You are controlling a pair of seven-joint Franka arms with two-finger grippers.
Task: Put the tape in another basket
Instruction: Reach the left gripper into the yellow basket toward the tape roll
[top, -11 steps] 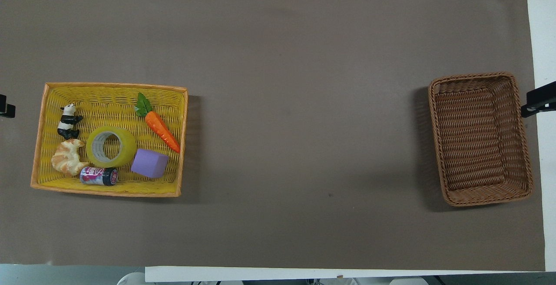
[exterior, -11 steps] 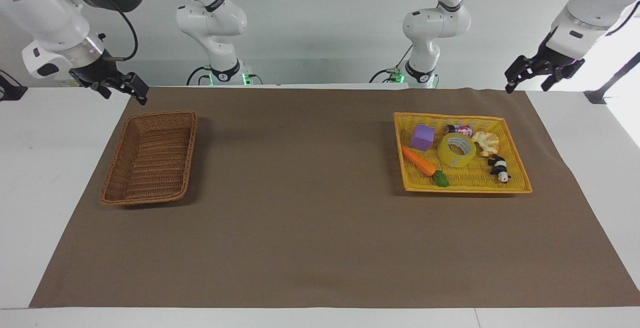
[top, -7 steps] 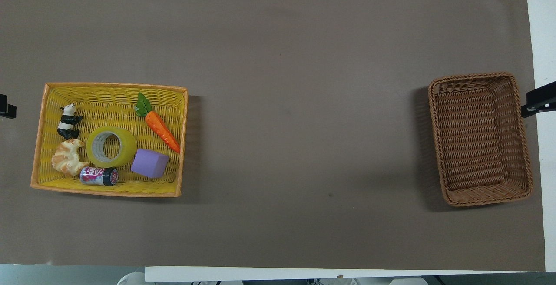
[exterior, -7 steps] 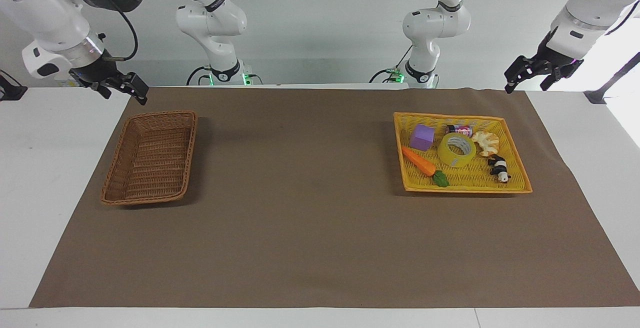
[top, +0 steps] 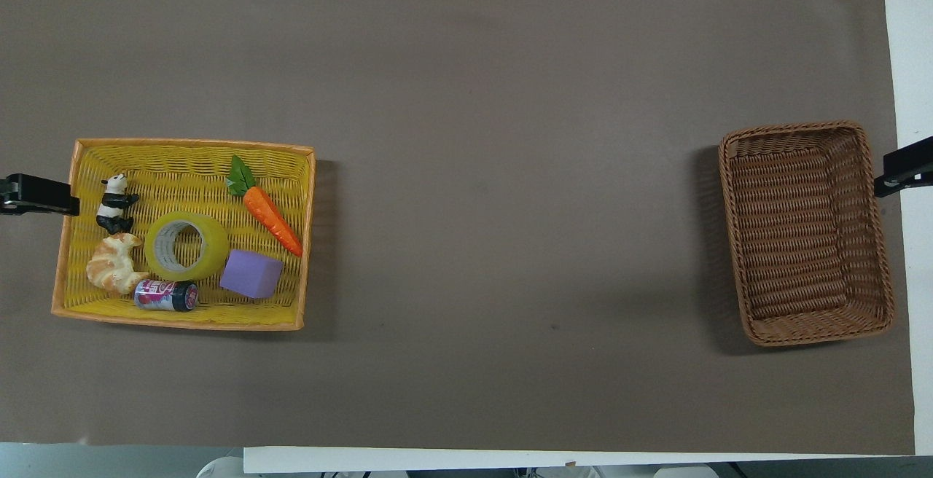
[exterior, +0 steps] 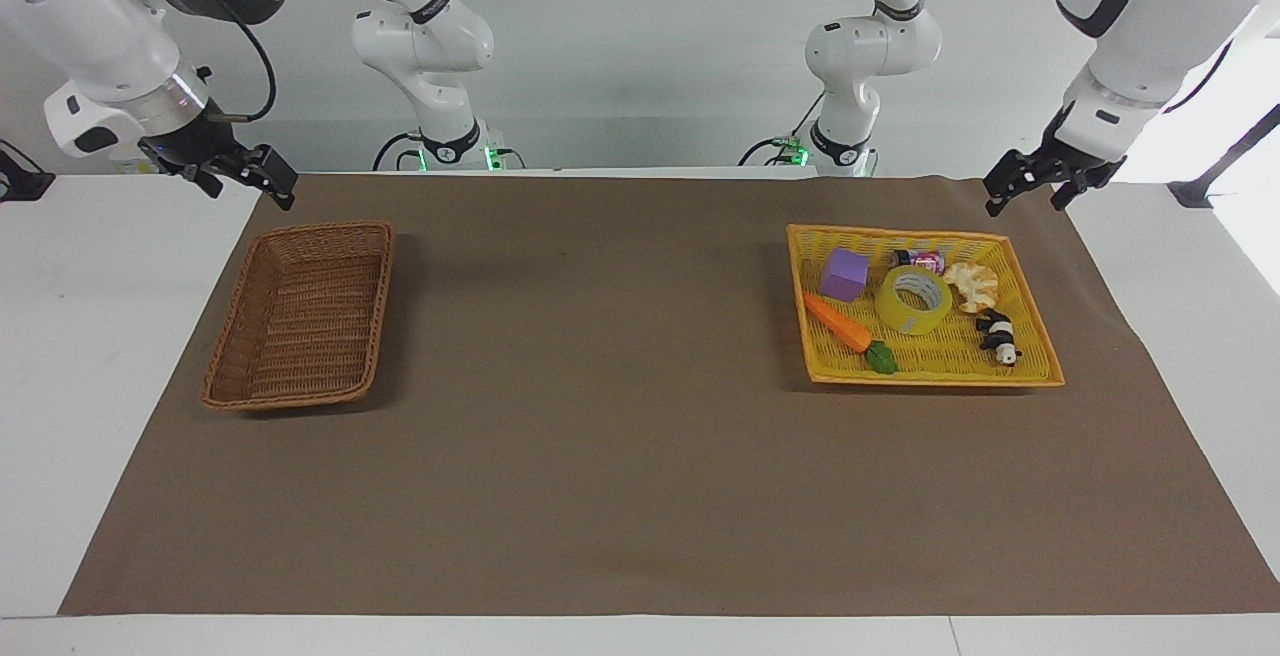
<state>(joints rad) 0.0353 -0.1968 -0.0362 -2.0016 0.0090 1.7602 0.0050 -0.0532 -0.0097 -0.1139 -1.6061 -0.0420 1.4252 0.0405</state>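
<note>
The yellow tape roll (exterior: 913, 300) lies flat in the yellow-orange tray basket (exterior: 930, 377) at the left arm's end of the table; it also shows in the overhead view (top: 186, 245). The brown wicker basket (exterior: 372, 316) stands with nothing in it at the right arm's end, seen too in the overhead view (top: 802, 128). My left gripper (exterior: 1022, 198) is open in the air by the tray's outer edge, apart from the tape. My right gripper (exterior: 250, 186) is open and waits in the air beside the brown basket.
In the tray with the tape lie a purple cube (exterior: 845, 274), a toy carrot (exterior: 838, 322), a croissant (exterior: 972, 284), a panda figure (exterior: 998, 336) and a small can (exterior: 918, 260). A brown mat (exterior: 600, 436) covers the table between the two baskets.
My left gripper has moved in toward the yellow tray, and its tip now reaches the tray's edge in the overhead view. The right arm and all objects have not moved.
</note>
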